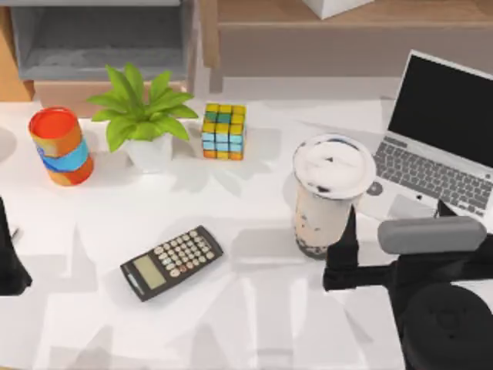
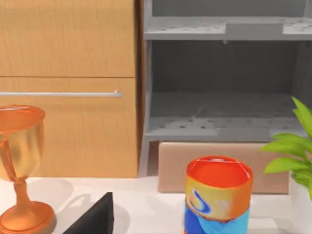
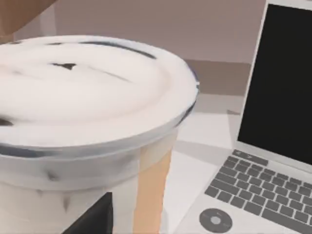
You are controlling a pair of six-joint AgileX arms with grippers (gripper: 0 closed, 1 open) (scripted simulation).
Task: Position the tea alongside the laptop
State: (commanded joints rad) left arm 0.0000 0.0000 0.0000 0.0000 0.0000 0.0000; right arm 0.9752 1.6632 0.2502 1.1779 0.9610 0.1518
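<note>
The tea (image 1: 330, 193) stands upright on the white table just left of the laptop (image 1: 443, 139), close to its front left corner. It is a clear cup of beige drink with dark pearls and a white lid. My right gripper (image 1: 397, 212) hovers open just in front of the cup, its left finger overlapping the cup's right side from above. In the right wrist view the tea (image 3: 83, 112) looms close ahead, with the laptop (image 3: 273, 161) beside it and one dark fingertip (image 3: 92, 217) low in the picture. My left gripper (image 1: 8, 262) is parked at the table's left edge.
An orange-and-blue can (image 1: 62, 146) and a potted plant (image 1: 142, 116) stand at the back left, a colour cube (image 1: 223, 131) at the back middle. A black calculator (image 1: 171, 262) lies front centre. A gold trophy (image 2: 19, 165) stands by the wooden cabinet.
</note>
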